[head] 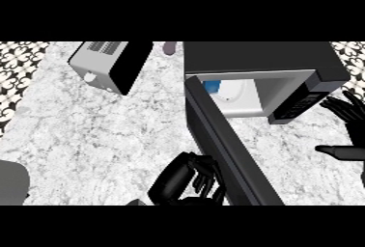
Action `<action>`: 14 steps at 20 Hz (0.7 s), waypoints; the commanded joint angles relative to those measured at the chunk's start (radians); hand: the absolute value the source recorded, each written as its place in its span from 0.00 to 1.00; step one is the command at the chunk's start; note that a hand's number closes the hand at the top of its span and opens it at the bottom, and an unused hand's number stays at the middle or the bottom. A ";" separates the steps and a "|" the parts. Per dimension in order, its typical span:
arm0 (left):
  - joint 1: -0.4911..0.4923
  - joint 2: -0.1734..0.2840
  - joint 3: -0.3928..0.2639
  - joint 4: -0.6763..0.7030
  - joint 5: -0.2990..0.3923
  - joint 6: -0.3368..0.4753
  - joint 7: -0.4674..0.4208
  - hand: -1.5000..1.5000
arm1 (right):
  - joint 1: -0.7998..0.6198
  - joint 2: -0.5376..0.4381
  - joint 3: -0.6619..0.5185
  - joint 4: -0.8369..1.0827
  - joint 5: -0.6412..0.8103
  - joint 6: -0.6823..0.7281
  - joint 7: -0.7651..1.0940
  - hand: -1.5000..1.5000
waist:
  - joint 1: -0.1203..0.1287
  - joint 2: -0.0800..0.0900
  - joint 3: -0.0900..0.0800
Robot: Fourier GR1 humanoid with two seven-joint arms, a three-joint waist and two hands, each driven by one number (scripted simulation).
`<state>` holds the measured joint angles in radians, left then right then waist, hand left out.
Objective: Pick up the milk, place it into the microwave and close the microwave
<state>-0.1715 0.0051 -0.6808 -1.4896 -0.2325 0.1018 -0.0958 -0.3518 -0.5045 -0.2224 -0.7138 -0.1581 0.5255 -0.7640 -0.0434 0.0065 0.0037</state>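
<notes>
The black microwave (264, 60) stands at the upper right with its cavity showing. Inside the cavity, at its left, sits the milk (222, 90), a white carton with a blue patch. The microwave door (228, 144) swings out toward me, partly open, as a long dark panel. My left hand (187, 181) is at the bottom centre, its fingers curled against the outer face of the door near its free edge. At the right edge my right hand (347, 128) stays open, fingers up, beside the microwave's control panel (301, 102).
A grey and black slot toaster stands at the upper left on the marble counter (92, 135). A small purple object (169, 48) shows at the back between the two appliances. A grey rounded shape (13, 181) lies at the left edge.
</notes>
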 commanded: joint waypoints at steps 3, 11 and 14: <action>-0.125 -0.005 -0.142 0.189 0.062 0.177 0.043 1.00 | 0.006 -0.046 -0.015 -0.069 -0.099 0.222 -0.073 0.00 | -0.016 0.001 -0.003; -0.322 -0.005 -0.267 0.340 0.267 0.221 0.114 0.00 | -0.068 -0.060 0.026 -0.191 -0.212 0.270 0.102 0.00 | -0.078 0.012 -0.005; -0.384 -0.005 -0.261 0.336 0.345 0.274 0.079 0.00 | -0.102 -0.046 0.036 -0.217 -0.247 0.257 0.151 0.00 | -0.099 0.022 -0.005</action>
<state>-0.4833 0.0070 -0.9166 -1.1852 0.0359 0.3243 0.0057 -0.4134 -0.5452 -0.1919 -0.9162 -0.3587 0.6380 -0.5683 -0.1183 0.0192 -0.0004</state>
